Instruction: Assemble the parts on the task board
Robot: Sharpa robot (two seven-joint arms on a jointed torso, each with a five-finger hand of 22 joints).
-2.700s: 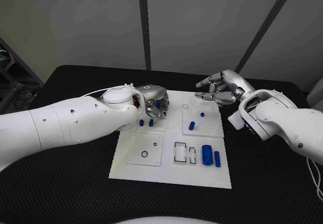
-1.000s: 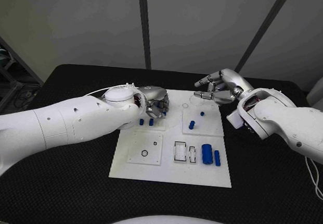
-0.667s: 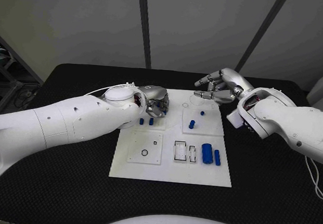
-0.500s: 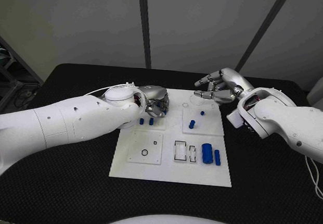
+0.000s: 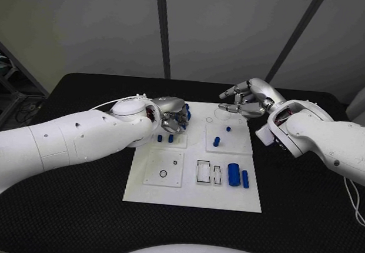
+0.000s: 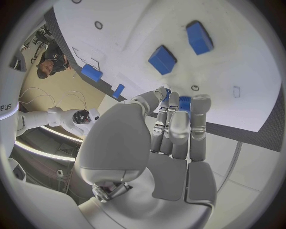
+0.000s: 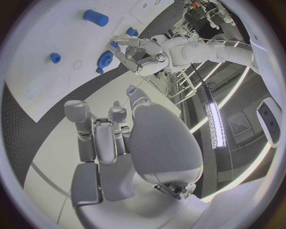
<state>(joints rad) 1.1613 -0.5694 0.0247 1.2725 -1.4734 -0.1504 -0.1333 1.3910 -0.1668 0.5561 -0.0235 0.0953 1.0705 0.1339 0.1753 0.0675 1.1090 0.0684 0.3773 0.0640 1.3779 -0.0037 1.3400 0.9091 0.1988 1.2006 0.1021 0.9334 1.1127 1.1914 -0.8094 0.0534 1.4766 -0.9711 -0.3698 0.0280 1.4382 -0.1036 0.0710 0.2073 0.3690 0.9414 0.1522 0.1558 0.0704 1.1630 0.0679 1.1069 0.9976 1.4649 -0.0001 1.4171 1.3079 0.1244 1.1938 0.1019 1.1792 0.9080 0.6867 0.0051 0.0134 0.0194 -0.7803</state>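
Head view: the black table carries the white task board, with both hands over its far end; the left hand pinches a small blue part in its curled fingertips, and the right hand hovers with fingers bent, holding nothing. Two blue cylinders lie side by side near the board's right edge; smaller blue pegs stand just beside the left hand.

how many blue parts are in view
9 parts: four by the left hand, two near the right hand, two lower right, one in left fingers; more may be hidden.
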